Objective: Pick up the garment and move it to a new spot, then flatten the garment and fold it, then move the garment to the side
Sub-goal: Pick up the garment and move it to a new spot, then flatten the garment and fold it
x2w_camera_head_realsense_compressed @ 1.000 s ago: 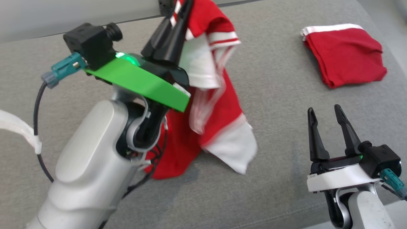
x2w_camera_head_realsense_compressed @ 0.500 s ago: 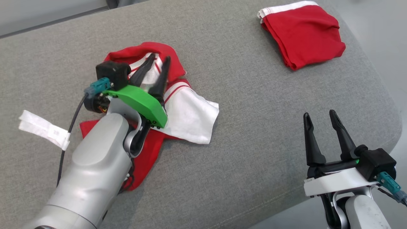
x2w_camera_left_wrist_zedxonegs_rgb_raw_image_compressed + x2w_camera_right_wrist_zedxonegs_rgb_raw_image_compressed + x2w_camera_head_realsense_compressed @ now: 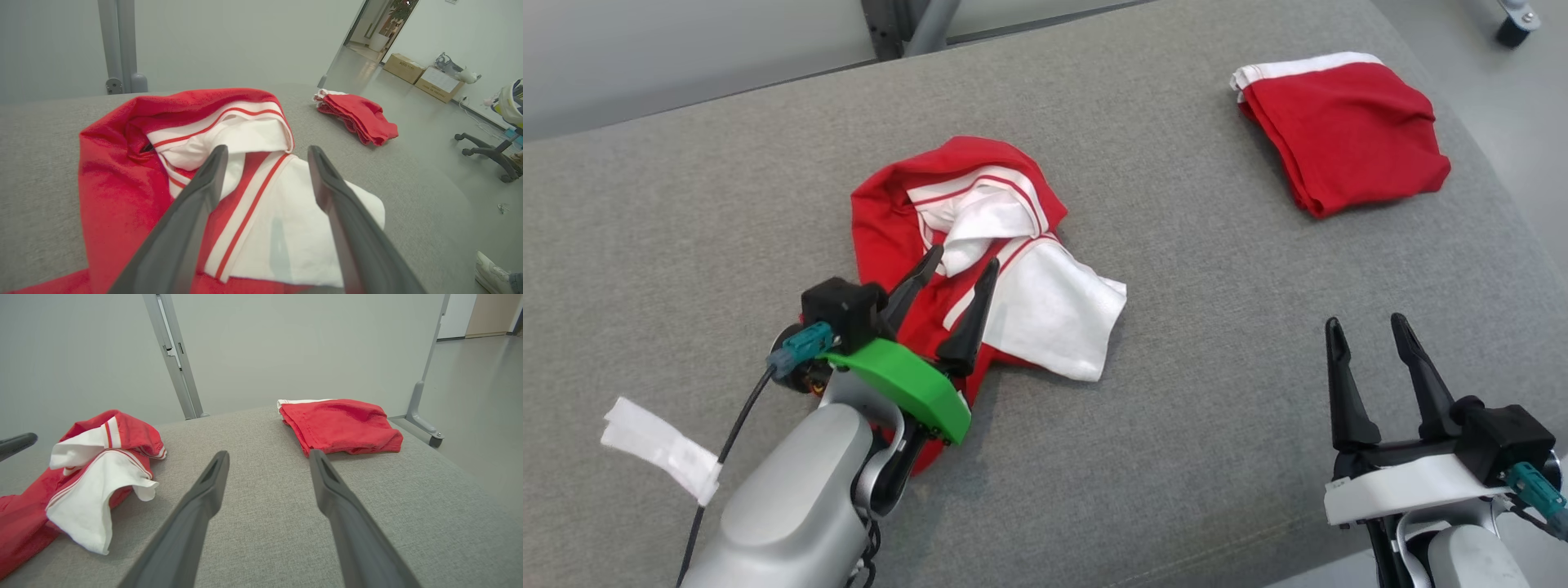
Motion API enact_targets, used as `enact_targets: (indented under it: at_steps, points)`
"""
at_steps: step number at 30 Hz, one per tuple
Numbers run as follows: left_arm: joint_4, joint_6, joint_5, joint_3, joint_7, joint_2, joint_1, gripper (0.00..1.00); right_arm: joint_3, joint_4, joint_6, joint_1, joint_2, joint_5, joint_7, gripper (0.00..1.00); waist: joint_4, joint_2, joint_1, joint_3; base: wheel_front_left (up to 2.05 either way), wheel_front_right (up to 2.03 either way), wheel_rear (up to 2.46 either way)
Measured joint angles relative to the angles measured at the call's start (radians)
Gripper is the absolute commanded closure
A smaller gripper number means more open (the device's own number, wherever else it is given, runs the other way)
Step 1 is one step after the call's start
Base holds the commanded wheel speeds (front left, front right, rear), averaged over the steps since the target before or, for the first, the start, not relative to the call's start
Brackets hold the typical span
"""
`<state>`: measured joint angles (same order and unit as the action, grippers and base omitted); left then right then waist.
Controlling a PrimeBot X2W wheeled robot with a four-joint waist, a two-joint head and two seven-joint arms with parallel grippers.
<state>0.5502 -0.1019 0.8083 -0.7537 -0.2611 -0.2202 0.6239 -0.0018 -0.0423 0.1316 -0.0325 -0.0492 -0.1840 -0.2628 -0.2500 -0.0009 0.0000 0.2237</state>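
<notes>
Garment (image 3: 890, 220) lies crumpled before spread left pincer (image 3: 965, 256); right pincer (image 3: 1365, 320) spread, well apart.

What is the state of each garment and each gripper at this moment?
crumpled garment: bunched up, lying loose on the grey surface, not flattened.
folded garment: folded, lying at the far right.
left gripper: open, over the crumpled garment, gripping nothing.
right gripper: open, empty.
</notes>
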Motion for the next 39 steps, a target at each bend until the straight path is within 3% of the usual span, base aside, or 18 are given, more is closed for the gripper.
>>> enact_targets:
  at_steps: [7, 10, 13, 18, 29, 39]
  points:
    - [-0.259, 0.148, -0.14, 0.12, -0.002, -0.052, -0.251, 0.0, -0.052, 0.01, 0.0, 0.032, 0.0, 0.036, 0.0, 0.0, 0.095, 0.0, 0.0, -0.06, 0.0, 0.0, 0.0]
    - [-0.314, 0.184, -0.196, 0.18, -0.002, -0.048, -0.352, 0.0, -0.076, 0.01, 0.0, 0.035, 0.0, 0.065, 0.0, 0.0, 0.142, 0.0, 0.0, -0.079, 0.0, 0.0, 0.0]
    - [-0.343, 0.192, -0.25, 0.239, -0.001, -0.043, -0.432, 0.0, -0.098, -0.005, 0.0, 0.044, 0.0, 0.093, 0.0, 0.0, 0.188, 0.0, 0.0, -0.097, 0.0, 0.0, 0.0]
    - [-0.368, 0.166, -0.313, 0.37, -0.001, -0.029, -0.553, 0.0, -0.119, -0.046, 0.0, 0.062, 0.0, 0.127, 0.0, 0.0, 0.26, 0.0, 0.0, -0.128, 0.0, 0.0, 0.0]
    - [-0.408, 0.038, -0.453, 0.628, -0.002, 0.028, -0.738, 0.0, -0.12, -0.123, 0.0, 0.11, 0.0, 0.136, 0.0, 0.0, 0.36, 0.0, 0.0, -0.206, 0.0, 0.0, 0.0]
    - [-0.42, -0.02, -0.526, 0.727, -0.002, 0.092, -0.772, 0.0, -0.117, -0.129, 0.0, 0.11, 0.0, 0.143, 0.0, 0.0, 0.37, 0.0, 0.0, -0.217, 0.0, 0.0, 0.0]
